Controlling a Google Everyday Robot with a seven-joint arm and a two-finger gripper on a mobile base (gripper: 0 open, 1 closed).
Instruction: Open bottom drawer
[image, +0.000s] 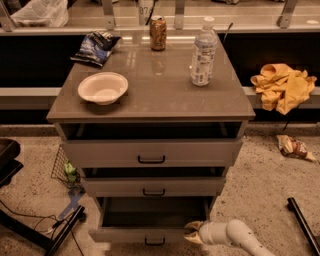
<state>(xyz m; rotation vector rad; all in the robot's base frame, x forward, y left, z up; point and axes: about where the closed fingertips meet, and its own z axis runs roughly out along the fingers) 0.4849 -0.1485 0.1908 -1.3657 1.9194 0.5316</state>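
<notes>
- The bottom drawer (125, 235) is being shown at 6 o'clock of the desk (150, 102), below two taller grey fronts. It is standing well out, with its dark inside being laid open to view.
- Its small black bar handle (155, 242) is being seen low on the front, untouched.
- The claw (192, 232) is being held at the drawer's right front corner, at about 3 o'clock of the handle, touching the front or just beside it. Whether it is spread or pressed together cannot be told.
- The pulling-out step is being judged as in hand and close to done.
- A short straight draw toward 6 o'clock is being called for next, or else a clean release. Since the drawer is being worked from a corner, it may skew and bind.
- On the dark blue snack bag (95, 46), at 10 o'clock on the top, no print is being made out.
- The white bowl (103, 87), at 9 o'clock, is being shown unmarked.
- The brown can (158, 33), at 12 o'clock, is carrying a design whose name cannot be read.
- The label on the clear bottle (202, 52), at 2 o'clock, is being left illegible too.
</notes>
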